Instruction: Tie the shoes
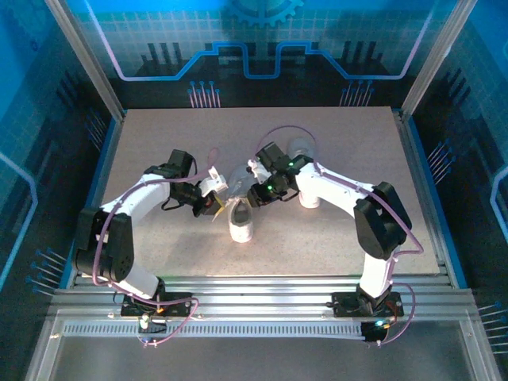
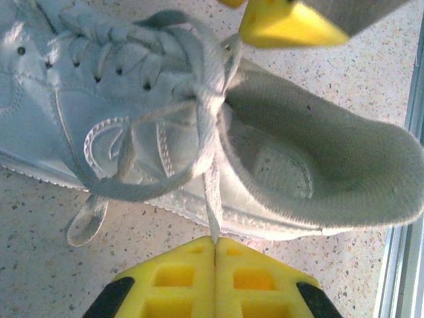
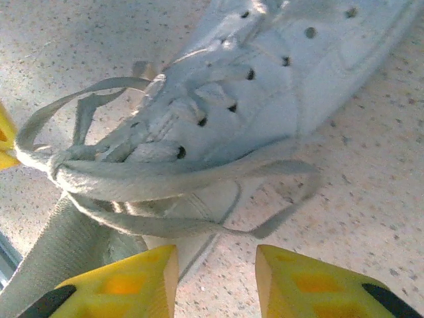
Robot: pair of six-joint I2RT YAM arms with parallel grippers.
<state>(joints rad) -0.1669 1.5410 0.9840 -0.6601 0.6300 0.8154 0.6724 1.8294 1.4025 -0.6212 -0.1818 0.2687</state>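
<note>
One white shoe [image 1: 240,221] lies mid-table with its toe toward the back. In the left wrist view this shoe [image 2: 132,126] stands on its sole, and a pale lace [image 2: 213,199] runs down from its knot into my left gripper [image 2: 214,244], which is shut on the lace end. My right gripper [image 3: 215,265] is open just off the shoe's side [image 3: 265,86], with a long lace loop [image 3: 165,175] draped in front of its fingertips and nothing between them. From above, both grippers [image 1: 216,202] [image 1: 252,194] flank the shoe's opening. A second shoe [image 1: 302,149] sits behind the right arm.
The speckled tabletop [image 1: 159,143] has free room at the left, the right and the front. Metal rails [image 1: 262,290] run along the near edge, and frame posts stand at the back corners. The right gripper's yellow finger [image 2: 285,26] shows close above the shoe's opening.
</note>
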